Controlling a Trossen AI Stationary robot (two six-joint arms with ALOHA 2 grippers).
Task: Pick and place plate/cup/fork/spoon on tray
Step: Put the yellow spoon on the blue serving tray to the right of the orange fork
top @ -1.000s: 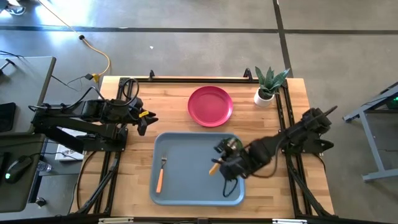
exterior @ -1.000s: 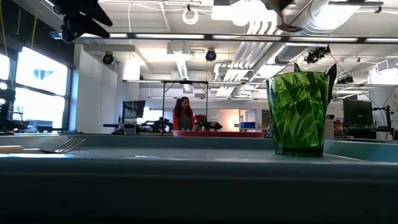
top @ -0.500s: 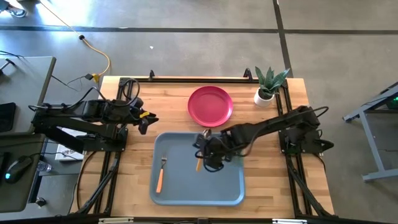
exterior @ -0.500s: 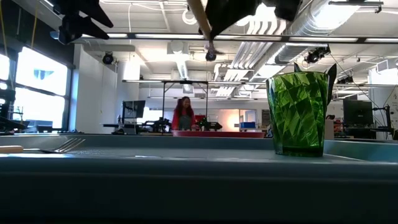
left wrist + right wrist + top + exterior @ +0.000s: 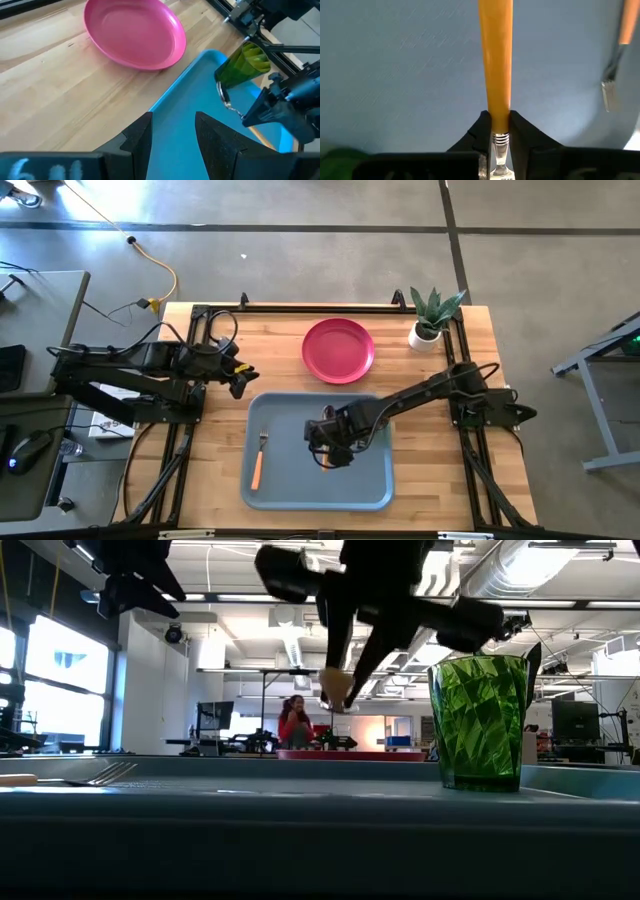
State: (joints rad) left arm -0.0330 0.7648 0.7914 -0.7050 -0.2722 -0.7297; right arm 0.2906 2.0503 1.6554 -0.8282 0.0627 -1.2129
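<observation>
Now right gripper [image 5: 327, 448] pinching spoon [image 5: 495, 65] above tray [image 5: 290, 480], left gripper [image 5: 237, 377] spread, idle

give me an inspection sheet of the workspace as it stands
surface: wooden table, bare wood showing around the tray
job's things: tray holds the fork and cup; plate on the table beyond the tray; spoon held above the tray floor, handle pointing down
clutter: potted plant at the table's far right corner
end effectors: right end effector shut on the spoon near its neck; left end effector open, empty, at the table's left edge
cables: yellow cable on the floor past the far left corner
surroundings: a person far off in the room behind
</observation>
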